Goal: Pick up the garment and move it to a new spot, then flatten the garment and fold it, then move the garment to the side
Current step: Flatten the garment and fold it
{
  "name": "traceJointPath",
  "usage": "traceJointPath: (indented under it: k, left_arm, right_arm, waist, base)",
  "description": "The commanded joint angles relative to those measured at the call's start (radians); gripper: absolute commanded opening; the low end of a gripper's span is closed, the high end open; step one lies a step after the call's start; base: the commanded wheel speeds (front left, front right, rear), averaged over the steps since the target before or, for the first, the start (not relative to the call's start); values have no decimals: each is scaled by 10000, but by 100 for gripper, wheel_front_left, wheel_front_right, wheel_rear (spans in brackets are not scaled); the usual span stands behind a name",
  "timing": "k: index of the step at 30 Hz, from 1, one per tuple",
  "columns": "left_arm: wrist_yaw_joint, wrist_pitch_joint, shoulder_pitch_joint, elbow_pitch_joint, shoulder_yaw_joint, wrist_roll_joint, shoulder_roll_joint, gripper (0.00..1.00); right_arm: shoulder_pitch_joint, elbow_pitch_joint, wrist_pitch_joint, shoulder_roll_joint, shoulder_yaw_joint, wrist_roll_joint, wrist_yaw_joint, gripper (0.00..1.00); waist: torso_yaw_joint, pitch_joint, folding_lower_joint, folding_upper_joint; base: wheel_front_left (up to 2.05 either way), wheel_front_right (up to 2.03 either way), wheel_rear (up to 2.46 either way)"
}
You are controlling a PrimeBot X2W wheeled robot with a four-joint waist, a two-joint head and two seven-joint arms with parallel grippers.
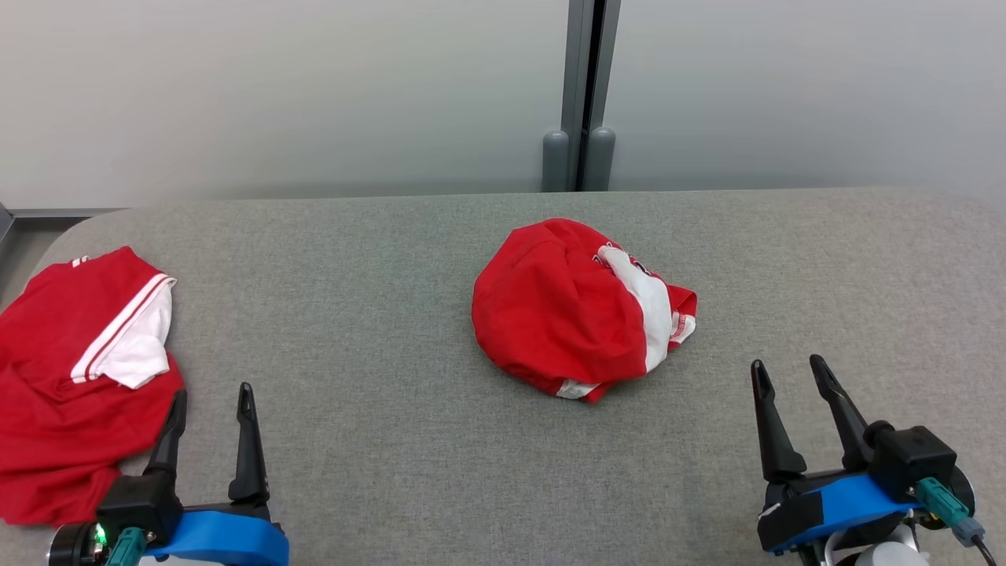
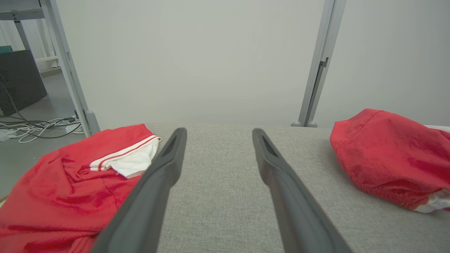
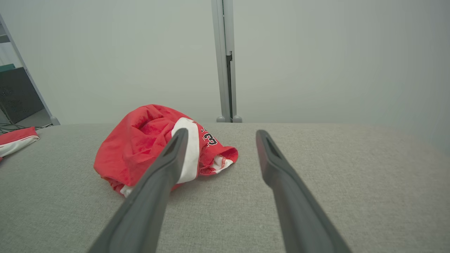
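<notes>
Closest to the camera are the two grippers, low at the near edge of the grey woven-cloth tabletop (image 1: 393, 409). At the near left, the left gripper (image 1: 212, 391) has its two long dark fingers spread apart with nothing between them. At the near right, the right gripper (image 1: 787, 362) is likewise spread and holds nothing. Both point toward the far side. The crumpled red fabric garment with a white panel (image 1: 566, 314) sits in a rounded heap around the middle of the tabletop, farther out than both grippers and to the left of the right gripper. It touches neither. A stretch of grey cloth lies between the right gripper and the heap. In the right wrist view the gripper's left finger (image 3: 165, 165) overlaps the heap in the picture, and black printed digits show on the red cloth just right of the white panel. A second red garment with white striped sleeve trim (image 1: 55, 377) lies spread at the left end of the tabletop, just beside the left gripper's outer finger and hanging over the near-left edge. Behind the table stand pale wall panels joined by a grey upright post (image 1: 581, 94). In the left wrist view, loose white and black cables (image 2: 35, 126) lie on the floor at far left.
</notes>
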Motion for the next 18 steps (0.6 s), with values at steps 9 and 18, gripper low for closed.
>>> traceJointPath:
  k: [9, 18]
  left_arm:
    - [-204, -47, 140, 90, 404, 265, -280, 100]
    - [-377, -48, 128, 102, 670, 493, -425, 100]
  right_arm:
    - [168, 194, -42, -44, -32, -60, 5, 100]
    - [72, 298, -42, -44, 27, -41, 5, 100]
  waist:
    - [42, -63, 1, 1]
    - [24, -103, 1, 1]
  base:
    - [0, 0, 0]
    - [0, 0, 0]
